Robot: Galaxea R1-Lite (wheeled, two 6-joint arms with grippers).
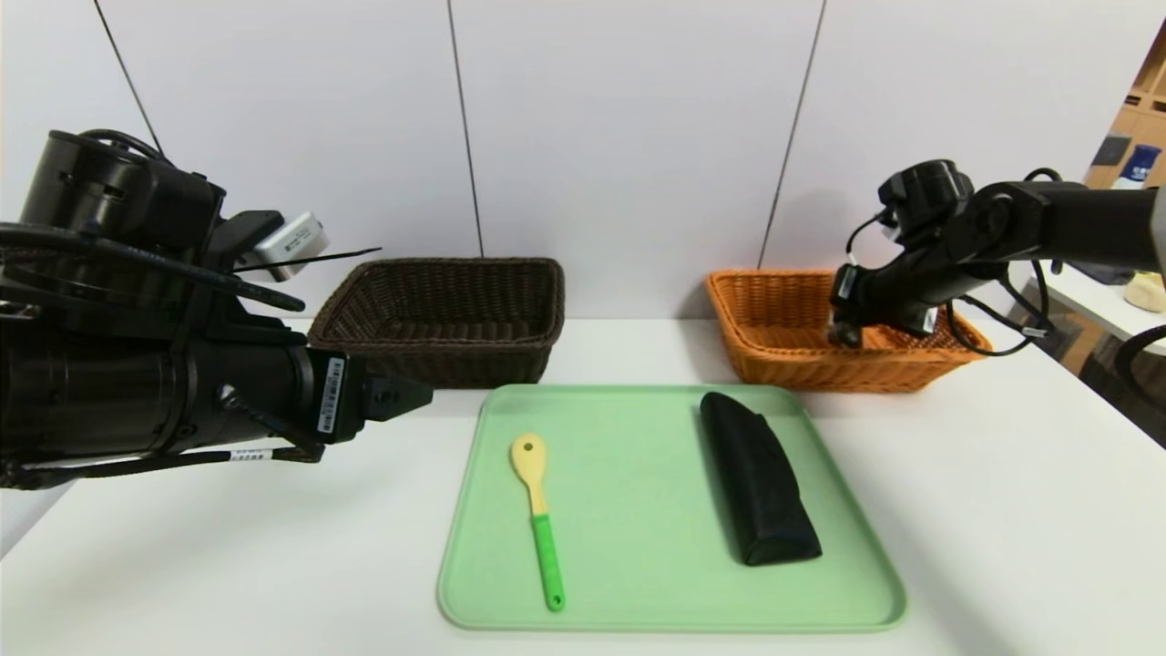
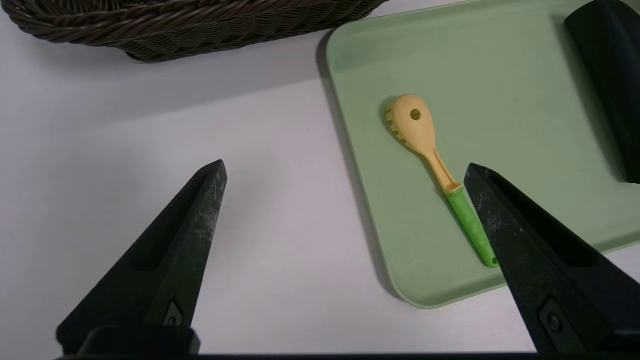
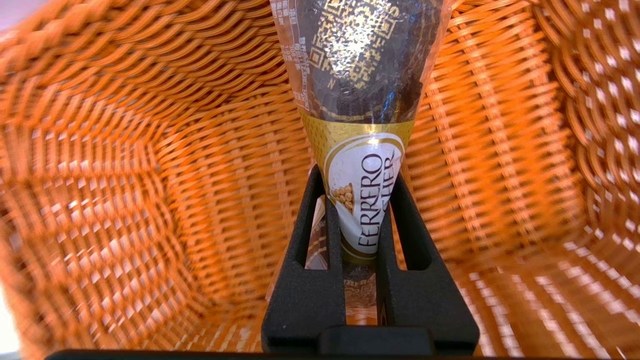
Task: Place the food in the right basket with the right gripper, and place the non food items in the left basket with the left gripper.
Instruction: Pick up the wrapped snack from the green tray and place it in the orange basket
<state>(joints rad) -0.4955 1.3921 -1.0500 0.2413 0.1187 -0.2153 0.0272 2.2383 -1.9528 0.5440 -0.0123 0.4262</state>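
Observation:
The food, a dark brown snack in clear wrap with a gold and white label, is pinched between the jaws of my right gripper. That gripper reaches down inside the orange right basket, whose woven walls surround it. My left gripper hangs open and empty over the table, left of the tray, with the spoon just beyond one fingertip. The yellow spoon with a green handle and the long black case lie on the tray. The dark brown left basket stands behind.
A pale green tray sits mid-table, in front of both baskets. White wall panels rise right behind the baskets. Shelving and a side table stand past the table's right edge.

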